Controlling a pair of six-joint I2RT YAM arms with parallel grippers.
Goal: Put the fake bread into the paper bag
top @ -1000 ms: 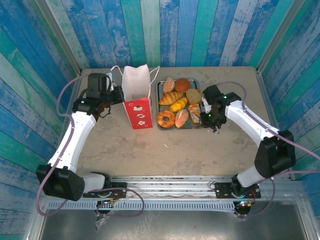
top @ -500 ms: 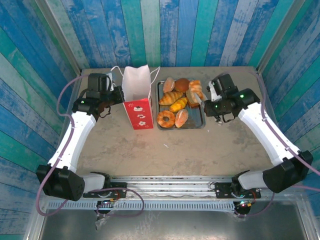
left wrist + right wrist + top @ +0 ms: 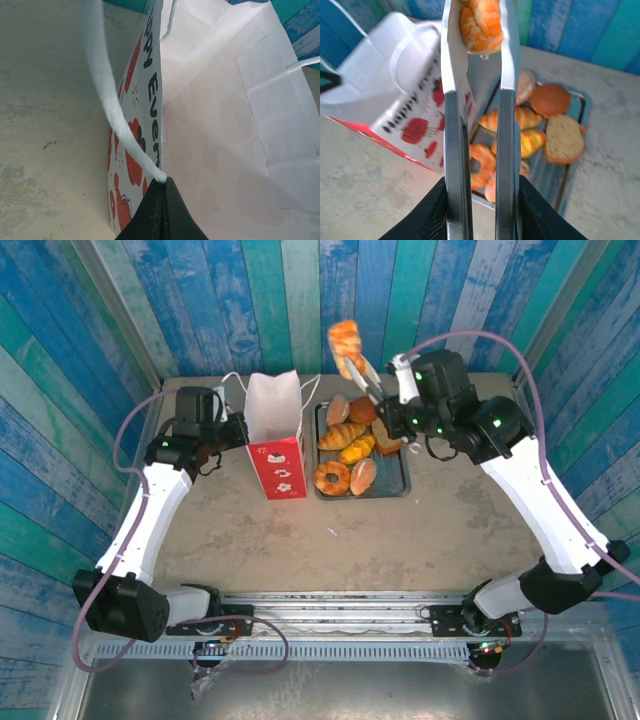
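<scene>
The right fingers (image 3: 427,215) clamp the tongs (image 3: 452,150), which pinch a roll (image 3: 480,22) held high, right of the bag (image 3: 272,405) mouth. The left fingers (image 3: 162,215) are closed on the bag rim.

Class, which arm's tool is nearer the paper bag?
Left. The left tool pinches the rim of the paper bag; the right tool hangs apart from it, up by the tray, holding tongs.

The paper bag (image 3: 272,425) is smooth, matt paper with a soft cord handle (image 3: 107,100). The tongs (image 3: 456,150) are shiny metal; the tray (image 3: 395,483) is dull grey metal. The counter (image 3: 300,540) looks rough and matt.
</scene>
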